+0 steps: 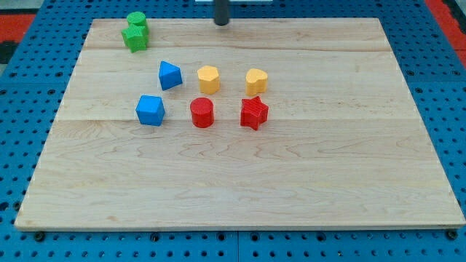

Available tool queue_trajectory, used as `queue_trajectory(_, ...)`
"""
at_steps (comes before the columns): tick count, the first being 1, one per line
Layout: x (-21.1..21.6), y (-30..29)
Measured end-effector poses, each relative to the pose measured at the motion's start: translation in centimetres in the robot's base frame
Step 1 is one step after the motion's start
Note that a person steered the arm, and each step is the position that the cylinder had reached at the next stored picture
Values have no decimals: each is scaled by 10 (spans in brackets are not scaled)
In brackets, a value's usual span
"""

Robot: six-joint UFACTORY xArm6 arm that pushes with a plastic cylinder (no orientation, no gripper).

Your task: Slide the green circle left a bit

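Green circle (136, 20) near the counter's (240, 182) top-left corner, touching a second green block (135, 38) of star-like shape just below it in the view. My tip (221, 22) at the view's top, near the middle of the far edge, well apart from the circle and to its right. No jaws on this rig, only a rod; nothing gripped, nothing touched at present.

To do the step well, by judgement: travel left along the far edge, stop just right of the circle, line up with its middle, then push leftward slowly and only a short way. Little counter left beyond the circle on that side, so an early stop advisable. Off-centre contact likely to spin the circle or drag the star-like neighbour along, given the two in contact.

Elsewhere, clear of the path: a blue block (170, 74) of angular shape, a blue cube (151, 110), a yellow block (208, 78), a yellow heart (255, 81), a red cylinder (202, 113), a red star (253, 113).

Hard to make out: upper rod cut off by the frame's top; exact outline of the circle partly merged with its green neighbour; whether the tip rests on the wood or hovers, not tellable.
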State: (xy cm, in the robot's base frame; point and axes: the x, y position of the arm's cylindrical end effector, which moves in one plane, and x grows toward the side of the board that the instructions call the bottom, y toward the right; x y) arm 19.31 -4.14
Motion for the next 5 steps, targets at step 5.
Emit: queue_trajectory(5,0,-180)
